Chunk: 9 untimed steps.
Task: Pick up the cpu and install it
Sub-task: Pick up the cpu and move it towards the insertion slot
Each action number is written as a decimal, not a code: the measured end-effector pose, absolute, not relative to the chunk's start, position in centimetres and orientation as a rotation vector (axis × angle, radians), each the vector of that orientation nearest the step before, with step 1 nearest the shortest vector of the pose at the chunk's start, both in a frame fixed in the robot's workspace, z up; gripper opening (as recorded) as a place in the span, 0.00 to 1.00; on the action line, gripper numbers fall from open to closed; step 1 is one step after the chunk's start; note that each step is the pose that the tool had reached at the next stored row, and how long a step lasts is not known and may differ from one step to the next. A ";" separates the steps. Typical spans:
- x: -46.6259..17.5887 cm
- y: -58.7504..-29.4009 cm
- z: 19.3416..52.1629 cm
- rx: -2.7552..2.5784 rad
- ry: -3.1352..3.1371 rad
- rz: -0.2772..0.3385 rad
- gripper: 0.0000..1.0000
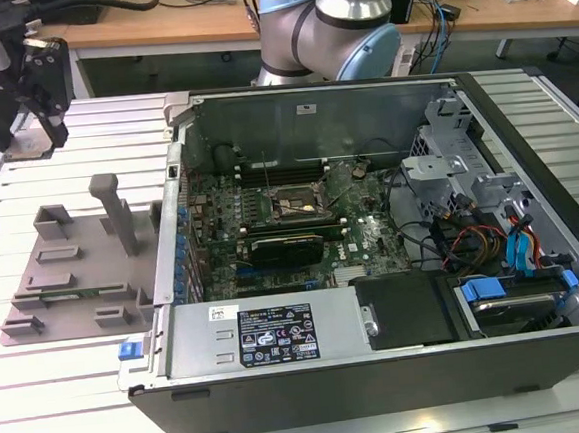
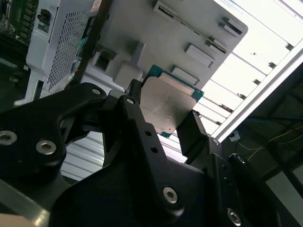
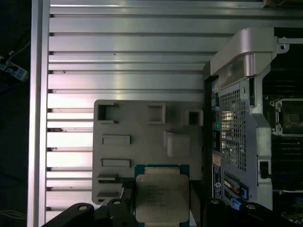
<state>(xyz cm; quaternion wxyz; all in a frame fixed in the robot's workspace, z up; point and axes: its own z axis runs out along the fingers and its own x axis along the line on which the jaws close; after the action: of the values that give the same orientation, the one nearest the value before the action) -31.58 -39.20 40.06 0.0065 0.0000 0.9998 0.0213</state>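
End effector (image 2: 164, 105) clasps cpu (image 3: 162, 196) above fixture (image 3: 137, 124)

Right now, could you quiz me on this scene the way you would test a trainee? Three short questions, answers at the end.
1. True or false: the gripper holds the cpu.
2. In the first wrist view, the cpu hangs over: A) a gray fixture plate B) a keyboard C) a blue tray.
3. Fill in: in the exterior view, the open computer case sits on the plate's ____ side.

Key: 1 true; 2 A; 3 the exterior view's right.
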 end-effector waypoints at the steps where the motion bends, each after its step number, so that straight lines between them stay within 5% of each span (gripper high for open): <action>1: -31.1 -39.2 40.1 0.000 3.128 0.067 0.55; 9: -28.0 -39.2 40.1 0.000 3.128 0.067 0.55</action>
<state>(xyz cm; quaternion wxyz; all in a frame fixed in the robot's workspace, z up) -27.98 -39.20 40.06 0.0065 0.0000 0.9998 0.0213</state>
